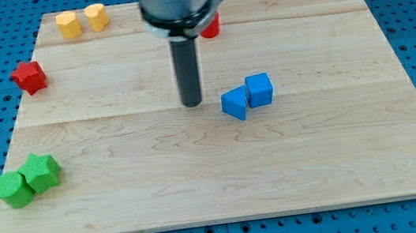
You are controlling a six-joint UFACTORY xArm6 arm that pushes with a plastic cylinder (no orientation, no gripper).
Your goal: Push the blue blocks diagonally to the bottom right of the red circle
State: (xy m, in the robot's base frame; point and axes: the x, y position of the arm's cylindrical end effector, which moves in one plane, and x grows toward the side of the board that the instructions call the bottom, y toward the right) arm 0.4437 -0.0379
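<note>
there are no jaws, only my tip [192,102] near the frame centre, holding nothing, just left of the blue triangle [233,104]. the blue cube [259,89] touches its right side. both already lie lower right of the red circle [210,27], which is half hidden at the top. i judge only little pushing remains. no containers are in view.

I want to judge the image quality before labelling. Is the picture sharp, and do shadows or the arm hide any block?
Camera view: even lighting, soft shadows, no glare. The blue blocks are sharp, just right of my tip. The arm's body covers most of the red circle.
</note>
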